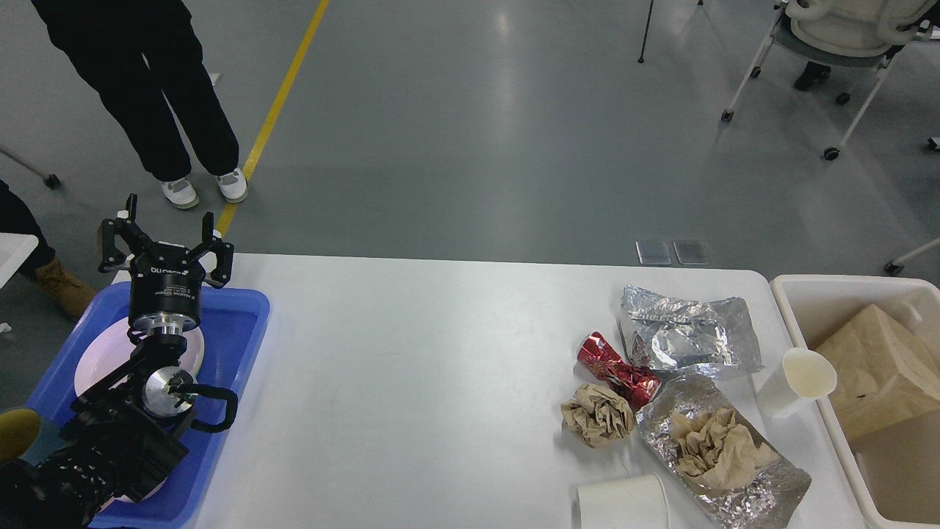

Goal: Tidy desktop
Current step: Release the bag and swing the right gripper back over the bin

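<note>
The white desktop [426, 353] carries litter at its right end: a flattened silver foil bag [687, 334], a crumpled red wrapper [617, 371], a brown paper ball [598, 415], and a second foil bag [764, 488] with crumpled brown paper [712, 444] on it. A white paper cup [800, 378] stands upright by the right edge. Another white cup [623, 503] lies at the front edge. My left gripper [165, 235] is open and empty, raised over the far end of the blue tray [235, 330]. My right gripper is out of view.
A white plate [99, 360] lies in the blue tray under my left arm. A cream bin [797, 283] stands off the desktop's right end with a brown paper bag [877, 367] inside. A person's legs [147, 95] stand beyond the far left corner.
</note>
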